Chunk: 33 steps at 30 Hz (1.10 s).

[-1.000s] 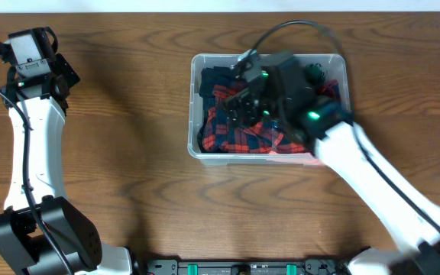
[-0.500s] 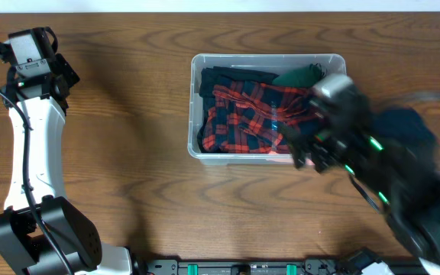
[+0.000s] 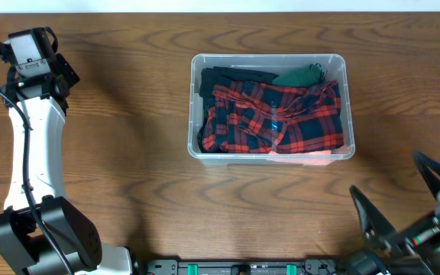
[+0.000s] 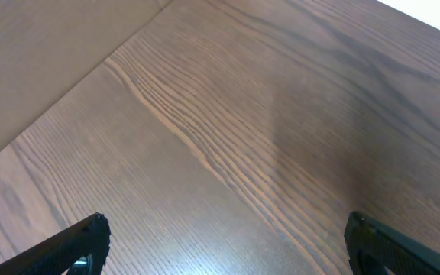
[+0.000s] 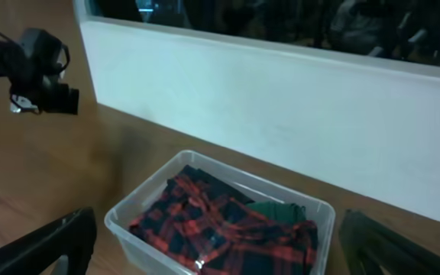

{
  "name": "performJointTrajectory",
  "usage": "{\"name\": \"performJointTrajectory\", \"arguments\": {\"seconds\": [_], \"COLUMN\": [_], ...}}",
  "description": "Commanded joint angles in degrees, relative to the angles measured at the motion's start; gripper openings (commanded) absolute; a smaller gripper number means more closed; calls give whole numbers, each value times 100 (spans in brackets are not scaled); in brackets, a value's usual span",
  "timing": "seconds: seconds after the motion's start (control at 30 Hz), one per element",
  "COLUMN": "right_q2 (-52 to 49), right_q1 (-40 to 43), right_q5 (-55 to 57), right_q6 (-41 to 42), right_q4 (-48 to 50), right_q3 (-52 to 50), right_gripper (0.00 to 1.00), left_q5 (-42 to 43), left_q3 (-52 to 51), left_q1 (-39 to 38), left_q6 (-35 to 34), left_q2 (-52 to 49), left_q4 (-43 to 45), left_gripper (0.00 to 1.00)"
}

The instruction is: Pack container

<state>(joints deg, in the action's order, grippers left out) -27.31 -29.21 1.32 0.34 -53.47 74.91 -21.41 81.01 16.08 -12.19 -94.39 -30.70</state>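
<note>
Looking over the wooden desk (image 3: pixel 128 153), you have the left arm (image 3: pixel 33 153) stretched along the left edge, with the left gripper (image 4: pixel 228 221) by the far left corner, its fingers spread wide above the wood. Your right gripper (image 3: pixel 384 172) hangs by the near right corner, fingers wide apart and holding nothing, well apart from the container (image 3: pixel 270 57). It sits toward the far edge, right of centre, filled with a red plaid cloth (image 3: pixel 281 118) over a dark cloth (image 3: pixel 220 76), with a green cloth (image 3: pixel 300 75) at its far right corner.
</note>
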Motion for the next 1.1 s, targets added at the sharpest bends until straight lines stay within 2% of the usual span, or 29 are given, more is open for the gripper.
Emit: {"name": "performJointTrajectory", "arguments": {"seconds": [0.0, 0.6, 1.07], "right_q2": [81, 79, 79], "right_q1": [33, 33, 33], "right_q5": [61, 61, -136], "right_q6": [-83, -83, 44], "right_q4": [-138, -2815, -3746], "right_q3": [-13, -13, -13], "right_gripper": [99, 99, 99], "left_q5": [-74, -74, -74], "left_q3": [33, 33, 33], "left_q1": [13, 13, 13], "left_q6": [4, 4, 4], "left_q2": [42, 42, 42], "left_q4": [-13, -13, -13], "left_gripper": [98, 98, 98]}}
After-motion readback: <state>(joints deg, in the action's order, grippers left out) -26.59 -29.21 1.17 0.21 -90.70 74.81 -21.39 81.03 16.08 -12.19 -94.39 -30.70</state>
